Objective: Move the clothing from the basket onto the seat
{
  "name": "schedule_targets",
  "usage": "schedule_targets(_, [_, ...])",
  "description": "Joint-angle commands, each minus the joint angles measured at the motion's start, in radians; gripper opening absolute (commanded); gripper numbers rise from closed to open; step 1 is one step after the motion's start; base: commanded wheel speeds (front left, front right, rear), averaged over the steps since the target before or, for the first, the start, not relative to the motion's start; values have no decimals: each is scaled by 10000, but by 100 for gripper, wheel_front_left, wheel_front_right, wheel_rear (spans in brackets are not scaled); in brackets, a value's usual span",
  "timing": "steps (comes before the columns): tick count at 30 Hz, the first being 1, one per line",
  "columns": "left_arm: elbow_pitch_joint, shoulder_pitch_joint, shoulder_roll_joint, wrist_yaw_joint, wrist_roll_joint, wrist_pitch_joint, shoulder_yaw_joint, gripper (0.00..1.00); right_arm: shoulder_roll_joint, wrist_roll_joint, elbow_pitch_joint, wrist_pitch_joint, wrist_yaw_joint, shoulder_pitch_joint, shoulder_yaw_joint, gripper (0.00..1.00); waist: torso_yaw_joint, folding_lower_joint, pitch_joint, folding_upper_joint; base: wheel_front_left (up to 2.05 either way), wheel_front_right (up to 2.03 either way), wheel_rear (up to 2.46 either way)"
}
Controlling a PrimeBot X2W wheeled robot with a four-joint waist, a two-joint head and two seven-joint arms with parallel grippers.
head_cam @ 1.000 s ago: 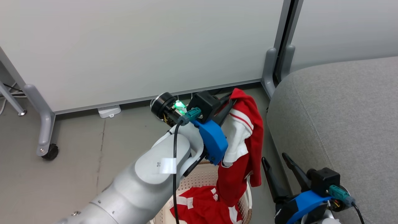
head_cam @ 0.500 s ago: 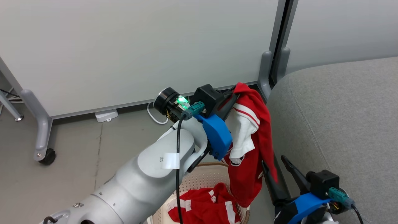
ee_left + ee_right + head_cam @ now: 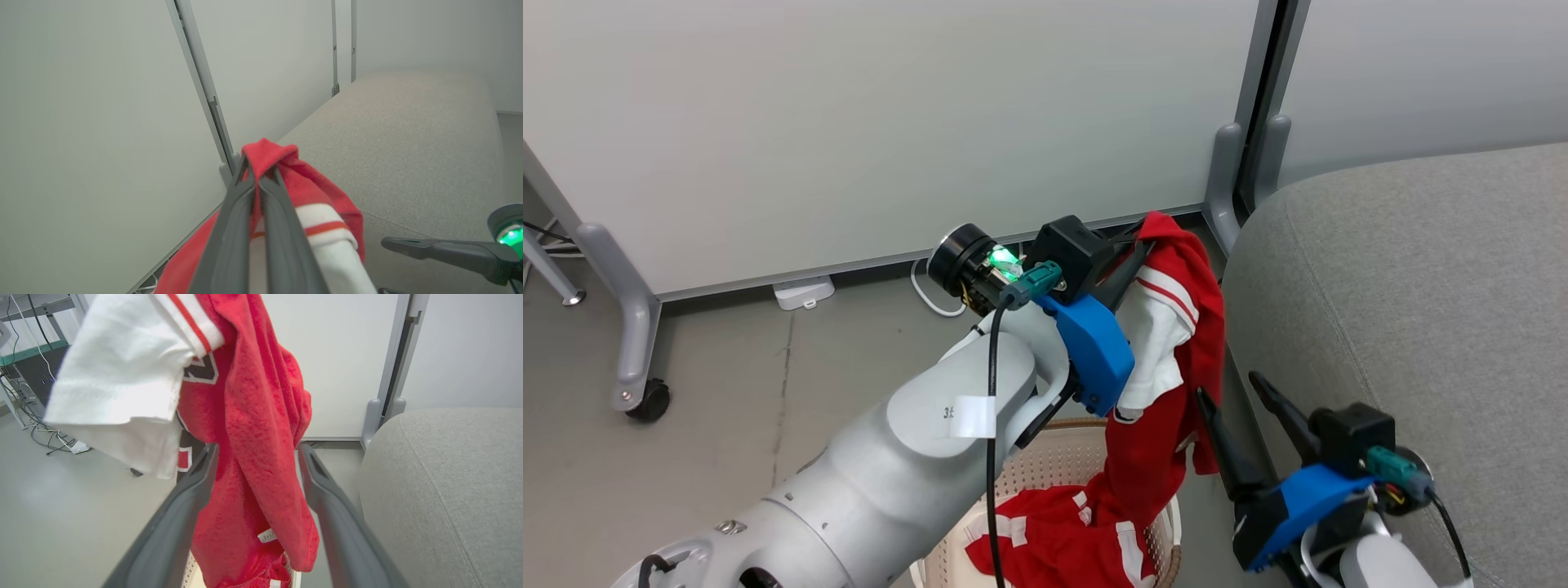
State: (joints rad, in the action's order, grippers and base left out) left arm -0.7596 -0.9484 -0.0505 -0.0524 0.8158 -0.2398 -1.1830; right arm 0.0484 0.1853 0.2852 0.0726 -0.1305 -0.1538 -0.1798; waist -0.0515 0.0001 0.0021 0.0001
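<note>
My left gripper [image 3: 1143, 238] is shut on the top fold of a red and white garment [image 3: 1194, 343], held high beside the seat's end. The garment's tail hangs down to the basket [image 3: 1045, 465], where more red clothing [image 3: 1054, 543] lies. In the left wrist view the shut fingertips [image 3: 245, 173] pinch the red cloth [image 3: 310, 192] with the grey seat [image 3: 408, 143] beyond. My right gripper [image 3: 1227, 388] stands open just right of the hanging garment; in its wrist view the garment [image 3: 253, 416] hangs in front of the open gripper [image 3: 257, 449]. The seat [image 3: 1421, 286] [image 3: 449, 490] fills the right.
White partition panels stand behind, with grey posts [image 3: 1227, 175] close to the seat's corner. A castor foot [image 3: 645, 400] is at the left. A white power block [image 3: 803, 292] and a cable [image 3: 925, 296] lie on the grey floor by the wall.
The held garment has swung: half a second ago its tail hung further to the right, now it hangs back down to the basket. My right gripper sits higher in the view.
</note>
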Motion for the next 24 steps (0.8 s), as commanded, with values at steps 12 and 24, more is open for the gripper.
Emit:
schedule_targets(12, [64, -423, 3, 70, 389, -189, -395, 0, 34, -34, 1650, -331, -5, -2157, -297, 100, 158, -1, 213, -1, 0, 0, 0])
schedule_targets(24, [46, -447, 1, 28, 653, -257, -544, 0, 34, 508, 3441, -150, -5, -3470, -1093, 0, 192, -1, 195, -1, 0, 0, 0])
